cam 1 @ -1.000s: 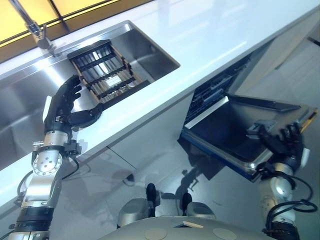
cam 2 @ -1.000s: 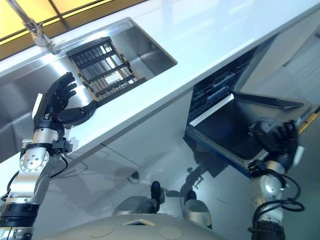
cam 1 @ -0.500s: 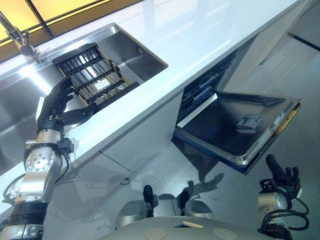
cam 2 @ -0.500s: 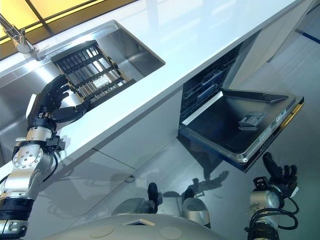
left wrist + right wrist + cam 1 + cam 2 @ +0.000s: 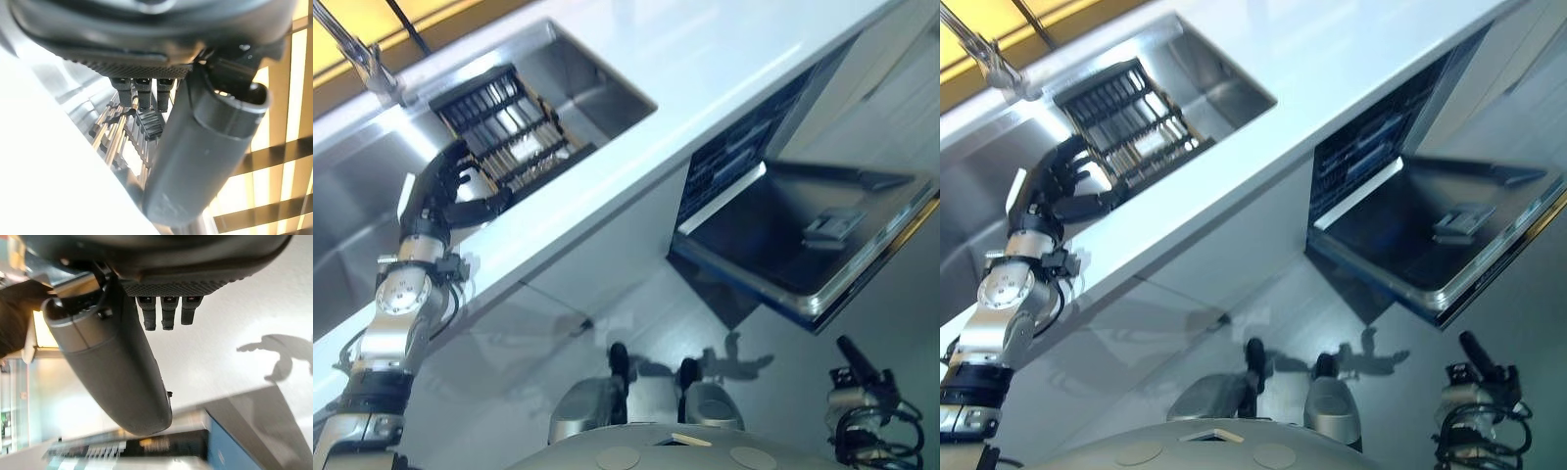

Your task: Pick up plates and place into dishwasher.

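Note:
A black dish rack point(image 5: 501, 125) sits in the steel sink point(image 5: 592, 83). Something pale shows between its bars point(image 5: 1151, 145); I cannot tell whether it is a plate. My left hand point(image 5: 448, 191) is over the sink at the rack's near corner, its fingers point(image 5: 142, 90) loosely bent and its thumb point(image 5: 205, 147) stretched toward the rack, holding nothing. The dishwasher door point(image 5: 803, 250) hangs open under the counter, with the racks point(image 5: 729, 162) dark inside. My right hand point(image 5: 862, 370) is low over the floor, below the door's front edge, relaxed and empty.
A long white counter point(image 5: 705, 69) runs from the sink across the dishwasher. A faucet point(image 5: 367, 61) stands at the sink's far left. White cabinet fronts point(image 5: 597, 264) fill the space under the counter, and the pale floor point(image 5: 234, 333) lies below the open door.
My right hand has dropped from the dishwasher door's edge to low over the floor. My left hand has stayed at the rack's corner and its fingers have not changed. The camera has shifted.

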You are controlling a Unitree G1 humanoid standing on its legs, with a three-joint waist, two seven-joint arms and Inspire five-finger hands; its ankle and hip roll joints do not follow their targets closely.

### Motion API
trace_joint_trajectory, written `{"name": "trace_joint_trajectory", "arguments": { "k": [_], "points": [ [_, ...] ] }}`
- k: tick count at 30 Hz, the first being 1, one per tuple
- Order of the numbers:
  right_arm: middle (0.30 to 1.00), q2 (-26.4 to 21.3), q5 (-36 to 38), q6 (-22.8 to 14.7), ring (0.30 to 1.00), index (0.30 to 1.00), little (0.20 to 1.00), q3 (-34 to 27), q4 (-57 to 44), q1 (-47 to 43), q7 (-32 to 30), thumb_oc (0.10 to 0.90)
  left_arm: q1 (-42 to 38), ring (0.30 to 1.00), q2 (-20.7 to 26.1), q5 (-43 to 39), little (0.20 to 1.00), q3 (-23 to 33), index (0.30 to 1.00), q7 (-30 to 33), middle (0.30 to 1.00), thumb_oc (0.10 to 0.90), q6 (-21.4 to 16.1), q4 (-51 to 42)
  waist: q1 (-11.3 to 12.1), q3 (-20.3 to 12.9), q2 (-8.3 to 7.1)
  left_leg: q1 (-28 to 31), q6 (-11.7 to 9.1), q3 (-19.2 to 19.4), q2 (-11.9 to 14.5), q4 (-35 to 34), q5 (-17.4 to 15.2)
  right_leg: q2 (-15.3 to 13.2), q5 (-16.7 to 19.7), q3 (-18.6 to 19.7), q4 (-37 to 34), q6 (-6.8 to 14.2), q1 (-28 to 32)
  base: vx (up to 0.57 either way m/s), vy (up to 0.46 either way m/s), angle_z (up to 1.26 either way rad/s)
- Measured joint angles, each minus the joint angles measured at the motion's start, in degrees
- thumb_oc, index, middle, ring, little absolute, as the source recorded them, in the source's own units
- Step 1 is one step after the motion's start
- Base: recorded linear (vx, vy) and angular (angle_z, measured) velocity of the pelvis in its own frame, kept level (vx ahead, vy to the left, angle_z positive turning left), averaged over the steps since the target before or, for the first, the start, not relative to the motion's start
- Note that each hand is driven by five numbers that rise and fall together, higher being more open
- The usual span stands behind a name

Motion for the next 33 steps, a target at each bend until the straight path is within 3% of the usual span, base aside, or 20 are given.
{"name": "trace_joint_trajectory", "arguments": {
  "k": [1, 4, 7, 13, 19, 26, 29, 33],
  "points": [
    [0.9, 0.0, 0.0, -1.3, 0.9, 0.9, 0.9, 0.0, -0.1, -1.6, -1.6, 0.8, -1.8, 0.9, 0.4, -0.1, 0.9, 0.0, 0.9, 0.6, 0.9, 0.8, -0.8, 0.0, 0.4, 1.4, -0.09, -1.4, -0.8, 0.0, 0.2, 1.2, -0.6, -0.1, -1.5, 0.0, 3.0, -0.6, -2.2, -0.08, -0.025, 0.03],
    [0.9, -0.1, 0.8, -4.7, 0.9, 0.9, 0.9, -1.1, -0.2, -4.6, -4.8, 0.8, -6.5, 0.9, 2.5, 0.1, 0.9, 0.1, 0.9, 2.0, 0.9, 0.8, -2.4, 0.0, 1.2, 5.4, -0.73, -5.3, 0.1, 0.8, 0.5, 6.3, -1.9, -1.3, -5.6, 0.3, 12.7, -1.4, -8.2, -0.02, 0.006, 0.07],
    [0.9, -0.3, 3.6, -6.4, 0.9, 0.9, 0.9, -3.4, -0.1, -4.7, -5.9, 0.8, -7.5, 0.9, 3.7, 0.1, 0.9, 0.5, 0.9, 3.2, 0.9, 0.8, -2.8, -0.1, 1.1, 7.5, -0.79, -7.2, 0.0, 1.7, 0.8, 10.3, -3.5, -1.7, -7.7, 0.6, 17.4, -1.9, -10.4, -0.02, 0.036, 0.02],
    [0.9, -0.6, 9.5, -7.5, 0.9, 0.9, 0.9, -4.9, 0.0, -3.6, -2.9, 0.8, -8.3, 0.9, 5.0, 0.2, 0.9, 1.9, 0.9, 4.5, 0.9, 0.8, -3.8, -0.7, 0.9, 7.9, -0.77, -13.7, -0.4, 2.4, 0.9, 21.1, -8.1, -2.2, -11.9, 2.1, 27.8, -2.5, -16.9, -0.03, 0.056, -0.05],
    [0.9, -1.3, 16.2, -7.6, 0.9, 0.9, 0.9, -4.6, -1.5, -4.1, 6.4, 0.8, -10.7, 0.9, 5.2, 0.3, 0.9, 3.7, 0.9, 4.7, 0.9, 0.8, -4.1, -1.2, 0.8, 8.4, -0.34, -19.6, -0.4, 3.3, 0.8, 30.0, -11.9, -3.2, -15.8, 3.8, 37.3, -3.0, -23.5, -0.02, 0.054, -0.05],
    [0.9, -1.4, 26.4, -7.9, 0.9, 0.9, 0.9, -3.1, -6.4, -6.9, 26.2, 0.8, -13.0, 0.9, 5.3, 0.3, 0.9, 5.3, 0.9, 4.8, 0.9, 0.8, -5.1, -1.1, 0.5, 8.9, 0.27, -24.2, -0.7, 4.0, 0.9, 35.6, -13.3, -3.4, -17.4, 5.4, 43.5, -3.5, -29.1, -0.01, 0.043, -0.07],
    [0.9, -1.4, 30.1, -6.2, 0.9, 0.9, 0.9, -1.6, -6.5, -9.7, 36.0, 0.8, -13.9, 0.9, 5.3, 0.2, 0.9, 5.3, 0.9, 4.5, 0.9, 0.8, -5.1, -1.0, 0.5, 8.9, 0.38, -25.4, -1.0, 3.9, 1.0, 37.2, -13.5, -3.4, -17.6, 5.7, 45.2, -3.8, -30.6, 0.0, 0.028, -0.08],
    [0.9, -2.1, 29.0, -3.4, 0.9, 0.9, 0.9, -0.4, -7.2, -11.9, 39.5, 0.8, -15.2, 0.9, 5.3, 0.1, 0.9, 5.1, 0.9, 4.1, 0.9, 0.8, -5.2, -0.6, 0.6, 8.9, 0.5, -26.6, -1.3, 3.4, 0.9, 38.7, -13.8, -3.5, -17.7, 5.6, 46.8, -4.1, -31.9, -0.01, 0.009, -0.08]
  ]
}}
